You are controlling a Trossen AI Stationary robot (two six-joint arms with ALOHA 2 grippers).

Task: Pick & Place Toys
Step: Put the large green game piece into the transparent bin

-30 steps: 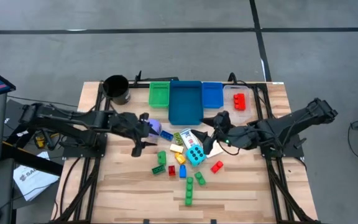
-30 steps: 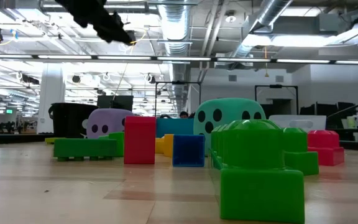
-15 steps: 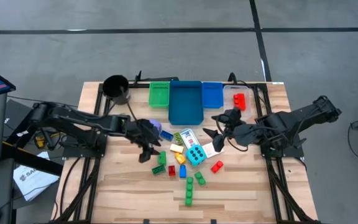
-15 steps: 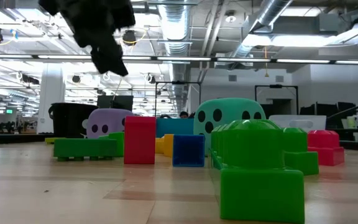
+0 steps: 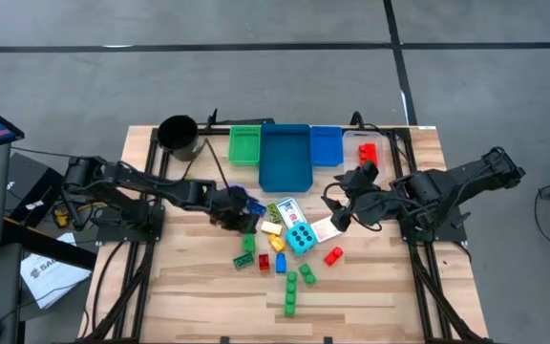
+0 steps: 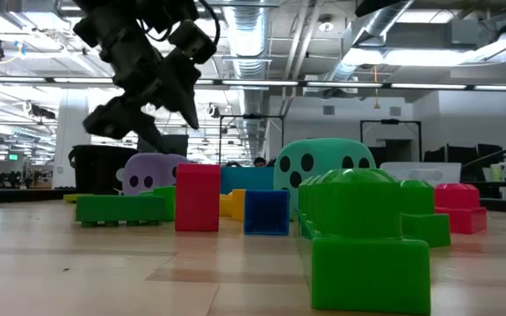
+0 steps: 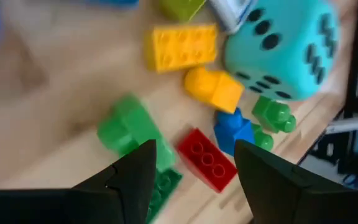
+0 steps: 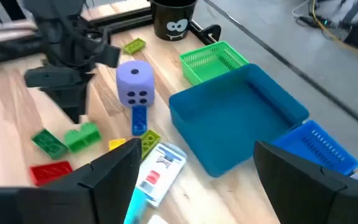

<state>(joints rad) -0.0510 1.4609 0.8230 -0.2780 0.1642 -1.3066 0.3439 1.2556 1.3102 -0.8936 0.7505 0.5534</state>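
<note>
My left gripper [image 5: 241, 220] is open and hangs over the left side of the toy pile, clear of it, as the low view [image 6: 143, 118] shows. In the left wrist view [image 7: 194, 158] its fingers stand on either side of a red brick [image 7: 207, 167], with a green brick [image 7: 129, 127] beside it. The cyan dotted die [image 5: 300, 237] sits in the pile's middle and the purple die [image 8: 135, 82] at its far left. Yellow bricks [image 7: 182, 45], a blue brick [image 7: 234, 129] and playing cards [image 5: 289, 210] lie flat on the table. My right gripper [image 5: 340, 208] is open and empty right of the pile.
A green bin [image 5: 244, 143], a large blue bin [image 5: 285, 158], a small blue bin [image 5: 326, 145] and a clear bin holding a red brick [image 5: 366, 153] line the far edge. A black cup [image 5: 179, 137] stands far left. More green bricks [image 5: 290, 296] lie nearer.
My left gripper has gone toward the table's right edge and down, from beside the purple die to just above the red and green bricks at the pile's left. My right gripper has drawn back a little toward the right edge, away from the cards.
</note>
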